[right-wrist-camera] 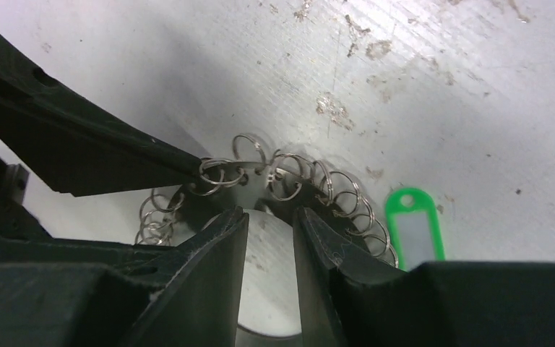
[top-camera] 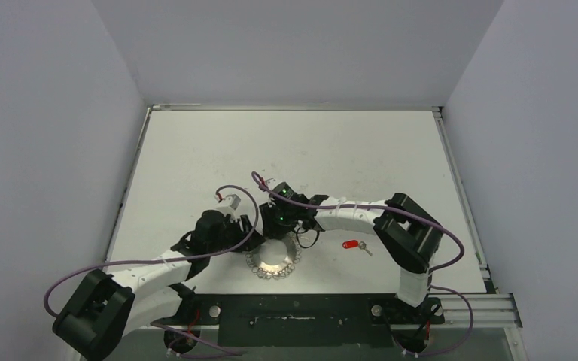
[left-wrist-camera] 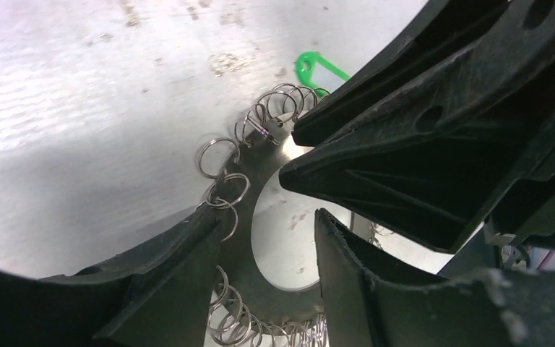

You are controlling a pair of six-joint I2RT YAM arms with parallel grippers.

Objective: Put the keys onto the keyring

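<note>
The keyring (top-camera: pixel 273 262) lies flat near the front middle, a silver ring fringed with wire loops. My left gripper (top-camera: pixel 254 232) is open over its left side; in the left wrist view (left-wrist-camera: pixel 267 212) the jaws straddle the ring's band (left-wrist-camera: pixel 244 249), one finger outside the rim and one over the hole. My right gripper (top-camera: pixel 280 228) is open a narrow gap above the hole near the far rim (right-wrist-camera: pixel 271 211), holding nothing. The green-tagged key (right-wrist-camera: pixel 413 231) lies just beyond the ring's loops (left-wrist-camera: pixel 314 69). The red-tagged key (top-camera: pixel 354 244) lies on the table to the right.
The two grippers are crowded together over the ring; the right gripper's fingers (left-wrist-camera: pixel 405 144) fill the left wrist view, and a left finger (right-wrist-camera: pixel 115 155) touches loops in the right wrist view. Grey walls enclose the white table (top-camera: pixel 308 150).
</note>
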